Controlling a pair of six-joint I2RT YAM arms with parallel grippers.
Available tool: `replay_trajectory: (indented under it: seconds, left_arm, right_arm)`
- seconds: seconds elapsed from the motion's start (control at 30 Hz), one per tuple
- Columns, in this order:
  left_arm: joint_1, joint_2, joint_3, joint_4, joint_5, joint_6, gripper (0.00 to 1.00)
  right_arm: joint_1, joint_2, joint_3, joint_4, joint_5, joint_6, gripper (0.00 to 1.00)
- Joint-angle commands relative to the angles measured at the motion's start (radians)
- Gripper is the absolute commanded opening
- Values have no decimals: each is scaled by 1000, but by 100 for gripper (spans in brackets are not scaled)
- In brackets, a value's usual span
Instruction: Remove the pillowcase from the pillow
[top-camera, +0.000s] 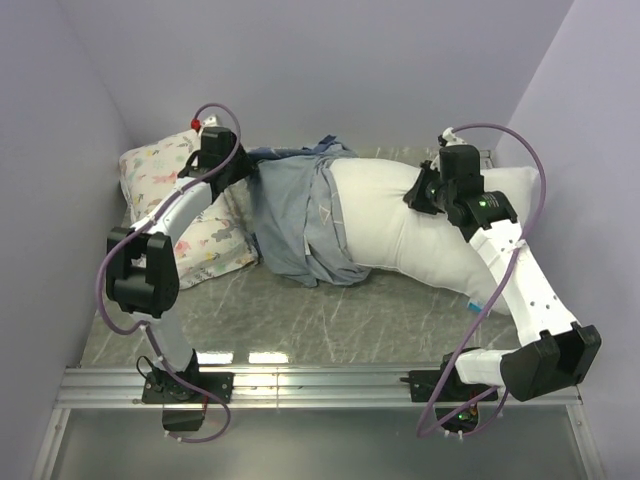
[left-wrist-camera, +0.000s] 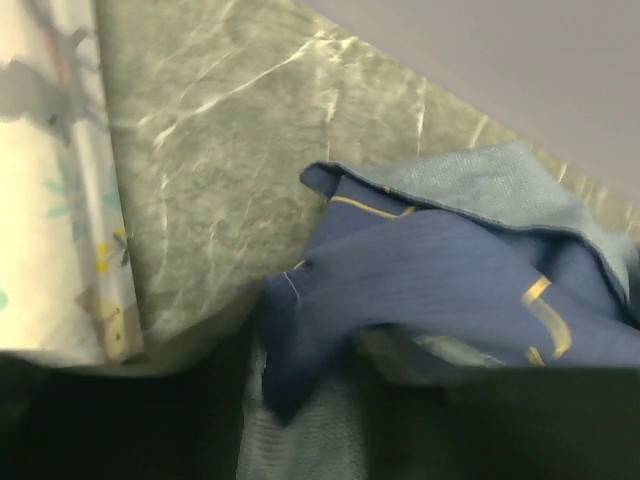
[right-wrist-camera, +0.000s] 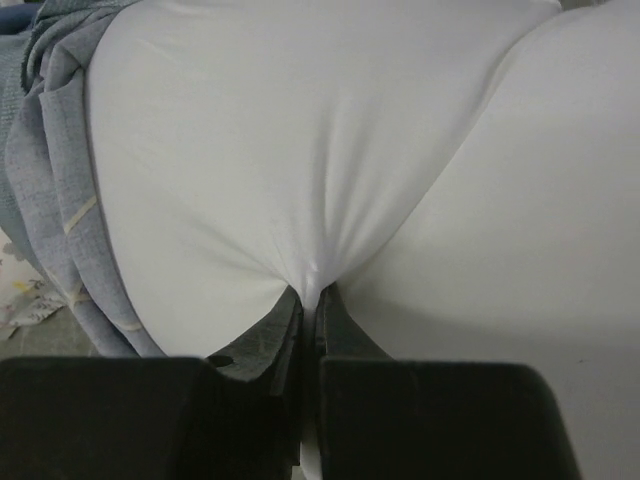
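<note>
- Navy-and-pale-blue fabric: the pillowcase (top-camera: 295, 215) is bunched around the left end of the pillow, mostly showing its paler blue-grey inner side. Navy folds with thin pale lines show at its far edge (left-wrist-camera: 440, 270).
- Plain white, plump: the pillow (top-camera: 400, 225) lies across the middle and right of the table. Most of its length is bare, and only its left end is inside the pillowcase.
- Right gripper (right-wrist-camera: 312, 300): jaws drawn nearly together, pinching a tuck of the pillow's white cloth (right-wrist-camera: 300, 150), with creases fanning out from the pinch.
- Left gripper (top-camera: 248, 168): at the pillowcase's far left edge. In the left wrist view, blue-grey fabric runs down between its dark, blurred fingers (left-wrist-camera: 120, 420). Whether they clamp the fabric cannot be told.
- Floral-print pillow (top-camera: 160, 175): at the far left, just beside the pillowcase.
- Grey-green marbled table (top-camera: 350, 320): bears everything listed.
</note>
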Motion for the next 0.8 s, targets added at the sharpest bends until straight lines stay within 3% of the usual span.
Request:
replay_trajectory:
  seconds: [0.0,0.03,0.13,0.23,0.33,0.5,0.6,0.73,0.77]
  left_arm:
    - [-6,-65,0,116,91,52,53]
    - [-17,-74,29,102,96,77,70]
    - [-64,-118,72,33,74,111,82]
    - [-141,-193,54,-5,-23,119,87]
    - [-323,-244,14,-47,-155,120,89]
    - [-508,-226,-106,-4,-202,82,90]
    - [-545,-180,-146,36,-223,53,89]
    - [-549,-97,-140,-30,-313,8,75]
    - [-549,-100,-152,-10,-315,4,71]
  right_arm:
    - [-25,-41,-5,167,11,24,0]
    - [-22,-37,-40,190,4,31,0]
    - [-15,-15,-98,216,16,46,0]
    - [-6,-3,-149,262,35,58,0]
    - [3,12,-172,276,59,57,0]
    - [6,31,-184,282,73,44,0]
    - [6,17,-186,276,86,29,21]
    - [20,-15,-175,250,124,2,58]
    - [28,-29,-174,248,127,-15,62]
